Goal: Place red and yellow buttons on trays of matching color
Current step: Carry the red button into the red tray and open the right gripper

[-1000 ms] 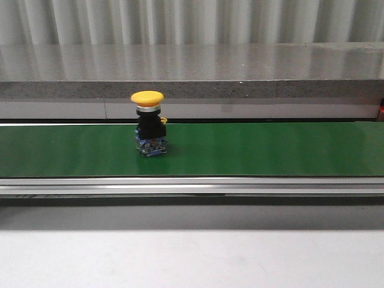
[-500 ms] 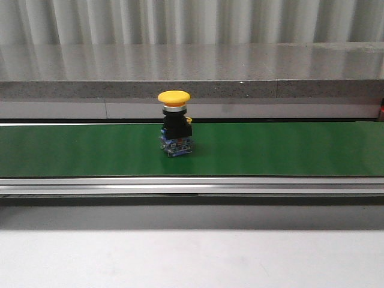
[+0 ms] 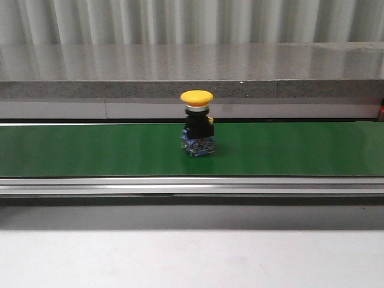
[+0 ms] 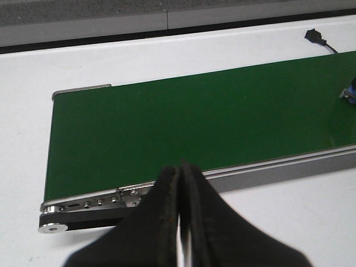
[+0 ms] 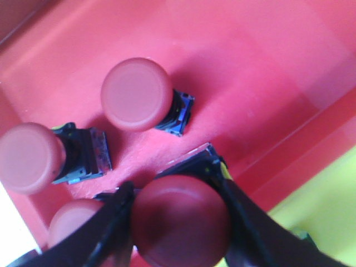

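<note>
A yellow button point(image 3: 197, 123) stands upright on the green belt point(image 3: 90, 150) near the middle of the front view; its edge shows in the left wrist view point(image 4: 350, 92). My left gripper point(image 4: 181, 167) is shut and empty, hovering over the belt's near rail. My right gripper point(image 5: 172, 192) is shut on a red button point(image 5: 181, 219) above the red tray point(image 5: 250, 72). Other red buttons lie in that tray: one point(image 5: 138, 93) near the middle, one point(image 5: 30, 158) at the side, one point(image 5: 75, 228) partly hidden by a finger. A strip of the yellow tray point(image 5: 317, 200) shows beside it.
The belt's metal rail point(image 3: 192, 185) runs along the front. A grey stone ledge point(image 3: 192, 72) stands behind the belt. White table point(image 4: 289, 217) surrounds the belt's end, and a small black cable plug point(image 4: 314, 36) lies behind the belt's far edge.
The yellow button has travelled to the right along the belt, from left of centre to about the centre of the front view.
</note>
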Available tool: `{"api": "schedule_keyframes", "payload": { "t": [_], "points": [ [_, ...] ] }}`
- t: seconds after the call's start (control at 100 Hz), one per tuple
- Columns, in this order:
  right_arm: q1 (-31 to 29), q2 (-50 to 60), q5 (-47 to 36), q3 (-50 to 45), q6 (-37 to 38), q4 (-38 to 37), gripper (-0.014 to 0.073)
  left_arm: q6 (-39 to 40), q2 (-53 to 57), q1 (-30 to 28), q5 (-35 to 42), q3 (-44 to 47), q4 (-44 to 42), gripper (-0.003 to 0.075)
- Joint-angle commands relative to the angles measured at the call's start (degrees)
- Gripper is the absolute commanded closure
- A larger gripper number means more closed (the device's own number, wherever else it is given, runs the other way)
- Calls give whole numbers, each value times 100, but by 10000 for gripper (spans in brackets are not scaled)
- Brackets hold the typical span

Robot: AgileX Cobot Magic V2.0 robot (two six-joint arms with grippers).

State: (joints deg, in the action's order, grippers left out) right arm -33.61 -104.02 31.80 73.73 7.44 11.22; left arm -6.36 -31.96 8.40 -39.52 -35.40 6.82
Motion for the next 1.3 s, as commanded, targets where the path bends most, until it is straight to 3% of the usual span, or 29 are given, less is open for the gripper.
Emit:
{"api": "schedule_keyframes", "payload": {
  "t": [0.0,0.36,0.43,0.58,0.65,0.91,1.29],
  "points": [
    [-34,185,-347,193,0,75,475,-11,-12,36,365,-152,47,740],
    [-34,-101,-408,193,0,94,456,-11,-12,36,376,-152,47,740],
    [-34,-101,-413,193,0,94,384,-11,-12,36,376,-152,47,740],
    [-34,-101,-422,193,0,94,114,-11,-12,36,376,-152,47,740],
    [-34,-101,-427,193,0,94,58,-11,-12,36,376,-152,47,740],
    [-34,232,-475,127,-5,89,75,-11,-12,36,376,-152,47,740],
    [95,1765,-495,-714,-133,84,75,-11,-12,36,386,-152,47,740]
  ]
}}
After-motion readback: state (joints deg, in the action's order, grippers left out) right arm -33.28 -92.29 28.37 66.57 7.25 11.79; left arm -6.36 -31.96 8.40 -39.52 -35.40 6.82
